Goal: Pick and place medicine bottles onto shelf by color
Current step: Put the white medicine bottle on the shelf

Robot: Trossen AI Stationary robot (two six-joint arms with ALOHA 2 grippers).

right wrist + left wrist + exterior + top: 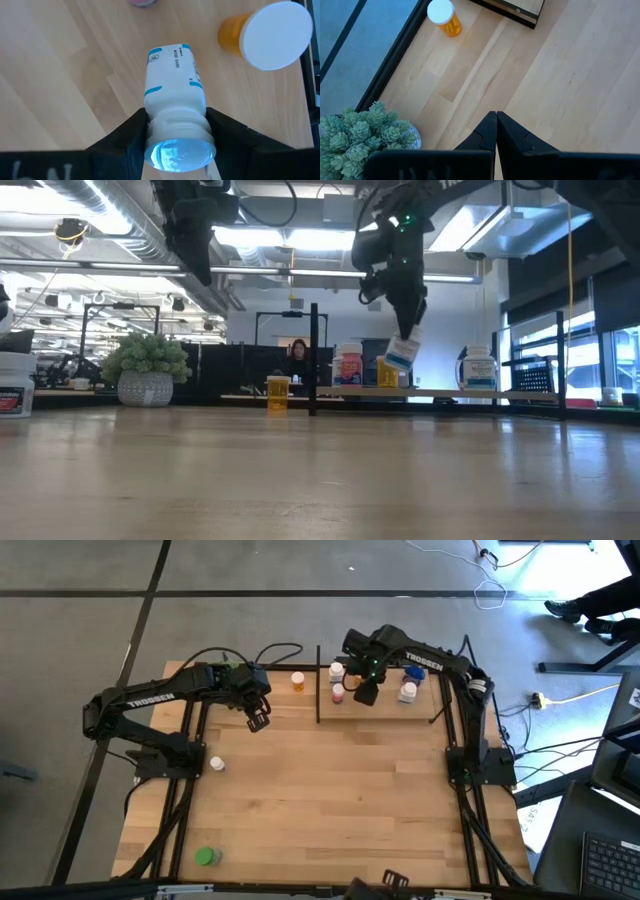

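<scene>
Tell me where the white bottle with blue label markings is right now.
The white bottle is clamped by its cap in the right gripper, hanging tilted above the shelf at the table's far right, near an orange bottle and a pink-labelled bottle.

Grey concrete floor [250,565] w/ dark seams around the wooden table [330,800]; cables [560,700] trail at one side. Beyond the table: open office, ceiling light strips [270,235], exposed ducts [110,220], big windows [600,350], potted plant [147,370], a seated person [298,360] far back.
</scene>
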